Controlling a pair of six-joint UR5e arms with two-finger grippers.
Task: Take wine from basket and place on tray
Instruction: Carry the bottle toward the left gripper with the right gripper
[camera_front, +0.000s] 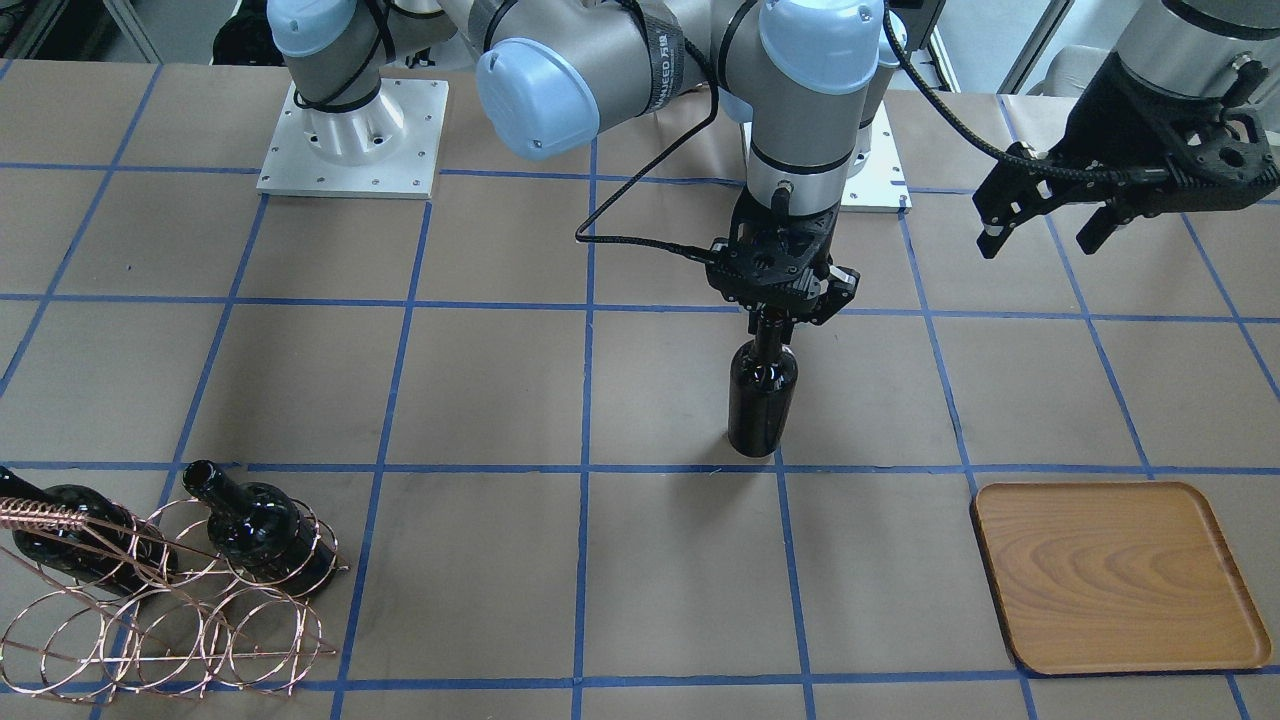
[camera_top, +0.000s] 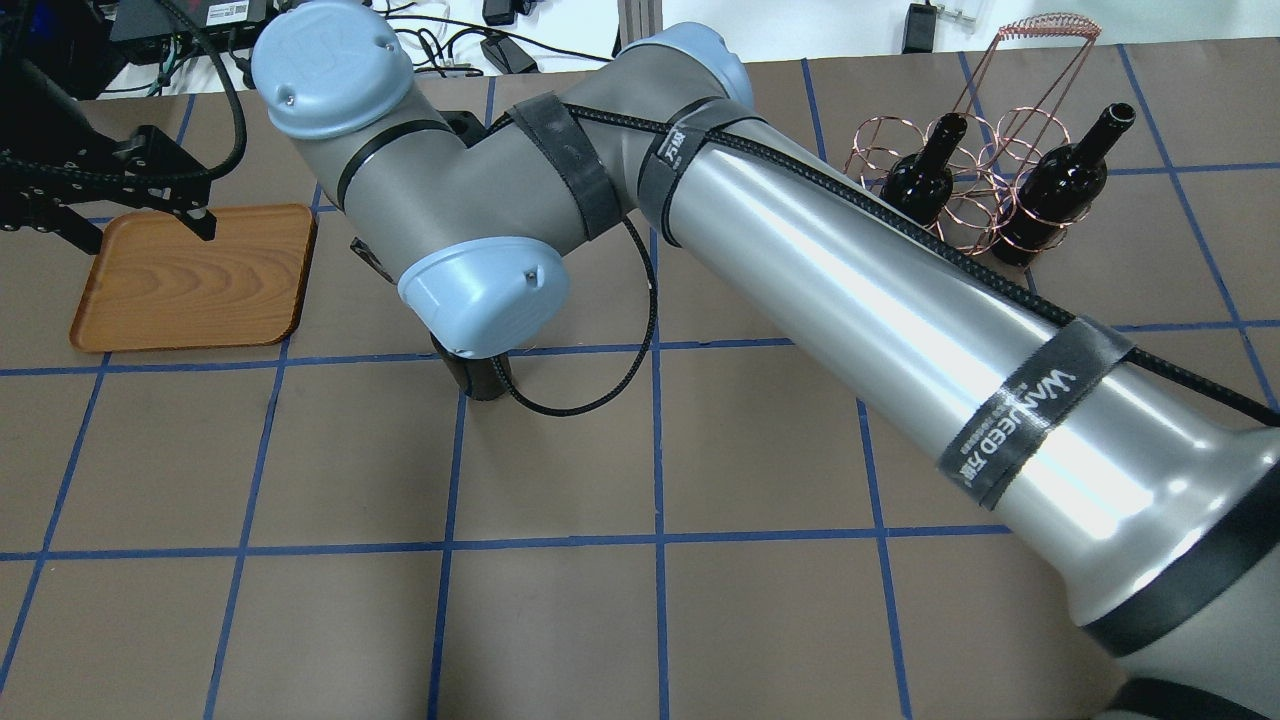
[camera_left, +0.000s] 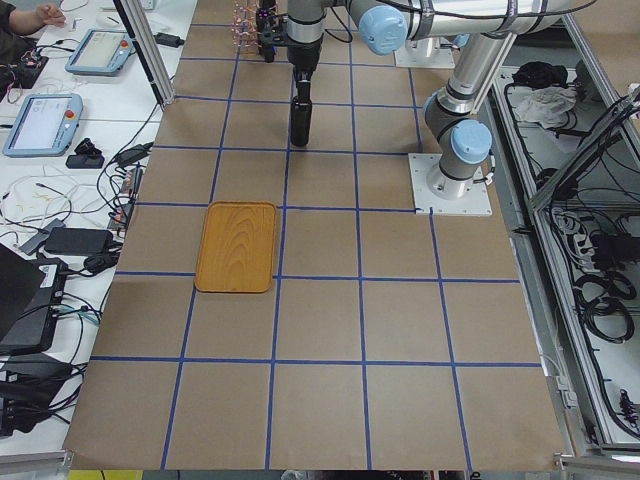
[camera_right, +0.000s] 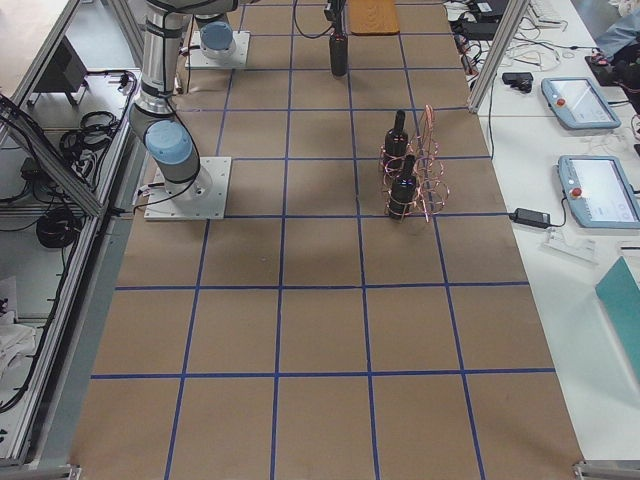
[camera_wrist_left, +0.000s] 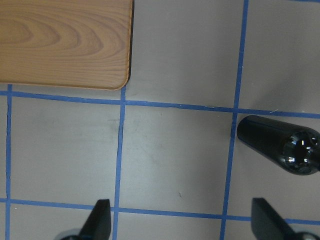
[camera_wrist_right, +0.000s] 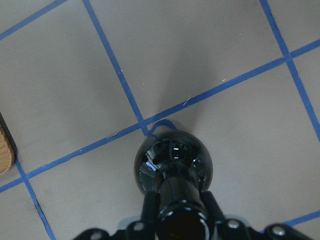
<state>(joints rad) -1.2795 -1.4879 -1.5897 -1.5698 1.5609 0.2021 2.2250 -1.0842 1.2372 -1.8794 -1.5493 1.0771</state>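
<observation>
Right gripper (camera_front: 768, 325) first: clamped tight on the neck of the wine (camera_front: 762, 400), pointing straight down, with the bottle hanging upright below it. Parked mid-table right by a crossing of the blue tape (camera_front: 585, 467), somewhere between basket (camera_front: 170, 610) and tray (camera_front: 1120, 575) and well apart from both. No telling base-on-table (camera_front: 480, 400) from base-just-off-it, sorry. Left gripper (camera_front: 1040, 240): spread wide open, up in the air on the tray's side of things, looking down at one rounded tray corner, plus the wine off to one edge of its wrist cam. Further out, two more bottles (camera_front: 260, 530) tucked in the basket loops at the far end, tilted, necks poking up and out, right next to the coiled handle. Tray flat on the table, wood grain showing.
</observation>
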